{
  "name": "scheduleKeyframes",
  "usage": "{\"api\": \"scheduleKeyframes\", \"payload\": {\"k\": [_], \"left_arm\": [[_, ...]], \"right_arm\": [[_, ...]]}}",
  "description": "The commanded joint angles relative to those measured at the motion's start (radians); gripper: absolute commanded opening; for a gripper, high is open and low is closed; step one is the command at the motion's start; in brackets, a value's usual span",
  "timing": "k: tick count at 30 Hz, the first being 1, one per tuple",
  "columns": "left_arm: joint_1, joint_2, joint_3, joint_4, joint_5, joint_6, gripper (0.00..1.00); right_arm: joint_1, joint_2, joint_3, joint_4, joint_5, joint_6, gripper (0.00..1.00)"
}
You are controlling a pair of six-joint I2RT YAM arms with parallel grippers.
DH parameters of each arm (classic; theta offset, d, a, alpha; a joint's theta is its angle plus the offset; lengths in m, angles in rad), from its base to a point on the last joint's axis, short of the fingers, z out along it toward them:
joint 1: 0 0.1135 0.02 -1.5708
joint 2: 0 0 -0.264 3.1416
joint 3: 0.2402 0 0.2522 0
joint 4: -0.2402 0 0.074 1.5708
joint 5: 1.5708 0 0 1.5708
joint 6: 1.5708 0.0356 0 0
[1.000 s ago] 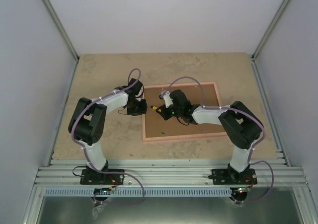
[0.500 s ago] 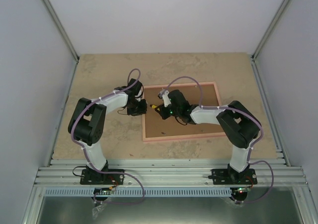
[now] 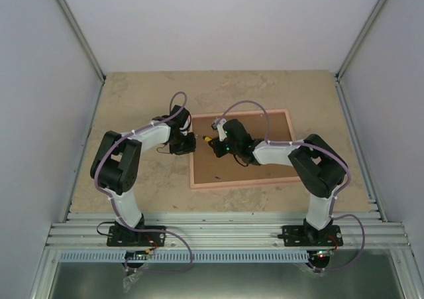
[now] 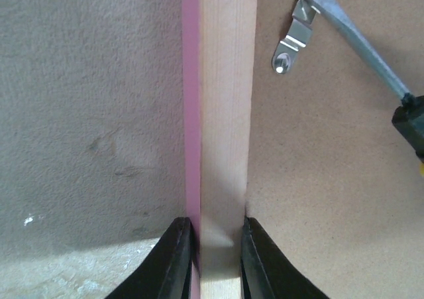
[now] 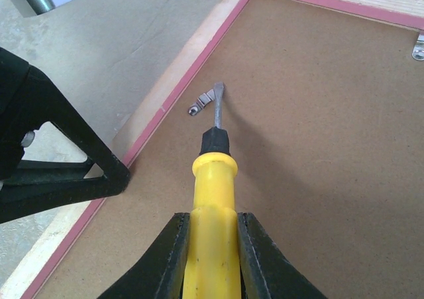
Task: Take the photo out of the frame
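The pink frame point(image 3: 242, 182) lies face down on the table, its brown backing board point(image 3: 268, 170) facing up. The photo is hidden beneath the board. My left gripper point(image 4: 215, 246) is shut on the frame's left rail point(image 4: 225, 113), one finger on each side of it. A yellow-handled screwdriver point(image 5: 212, 193) is held in my right gripper point(image 5: 212, 246), which is shut on the handle. The flat blade tip rests at a small metal clip point(image 5: 202, 102) on the board, close to the left rail. In the left wrist view, the clip point(image 4: 291, 44) and the blade point(image 4: 358, 44) show at the upper right.
A second metal clip point(image 5: 419, 46) sits near the frame's far rail. The left gripper's black fingers point(image 5: 59, 146) stand close to the left of the screwdriver. Stone-patterned tabletop point(image 3: 146, 93) surrounds the frame, with white walls on three sides.
My right gripper has edged slightly toward the frame's left rail with the screwdriver. My left gripper keeps its hold on the rail.
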Motion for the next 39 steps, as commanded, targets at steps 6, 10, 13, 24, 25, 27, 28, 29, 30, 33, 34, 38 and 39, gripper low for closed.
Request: {"api": "scheduleKeyframes", "payload": {"k": [6, 10, 13, 24, 25, 27, 28, 29, 30, 33, 34, 38, 39], "left_arm": [[-0.002, -0.014, -0.031, -0.015, 0.045, -0.047, 0.03], [-0.001, -0.029, -0.036, -0.014, 0.036, -0.06, 0.03], [-0.001, -0.042, -0.039, -0.014, 0.028, -0.071, 0.03], [0.0, -0.129, -0.14, 0.064, 0.062, -0.222, 0.03], [-0.001, -0.137, -0.15, 0.071, 0.068, -0.236, 0.04], [-0.002, -0.155, -0.165, 0.077, 0.087, -0.257, 0.05], [-0.002, -0.167, -0.176, 0.078, 0.097, -0.268, 0.06], [-0.002, -0.178, -0.188, 0.081, 0.106, -0.277, 0.08], [-0.002, -0.189, -0.201, 0.083, 0.115, -0.281, 0.1], [-0.002, -0.218, -0.23, 0.069, 0.12, -0.275, 0.17], [-0.002, -0.227, -0.237, 0.06, 0.113, -0.27, 0.19], [-0.002, -0.26, -0.235, 0.01, 0.068, -0.245, 0.31], [-0.002, -0.265, -0.224, -0.007, 0.045, -0.236, 0.33]], "right_arm": [[0.008, -0.053, -0.003, -0.1, 0.057, -0.029, 0.0], [0.0, -0.101, -0.027, -0.098, 0.084, -0.036, 0.01], [-0.012, -0.144, -0.049, -0.1, 0.087, -0.037, 0.0], [-0.118, -0.294, -0.166, -0.077, 0.118, -0.033, 0.01], [-0.125, -0.303, -0.174, -0.075, 0.118, -0.031, 0.01], [-0.134, -0.319, -0.19, -0.068, 0.116, -0.03, 0.0], [-0.136, -0.33, -0.199, -0.059, 0.115, -0.031, 0.0], [-0.138, -0.339, -0.207, -0.052, 0.113, -0.033, 0.01], [-0.139, -0.346, -0.214, -0.046, 0.111, -0.034, 0.0], [-0.144, -0.359, -0.227, -0.033, 0.11, -0.037, 0.0], [-0.147, -0.36, -0.229, -0.029, 0.109, -0.038, 0.0], [-0.157, -0.364, -0.234, -0.018, 0.1, -0.045, 0.0], [-0.158, -0.366, -0.235, -0.016, 0.098, -0.047, 0.0]]}}
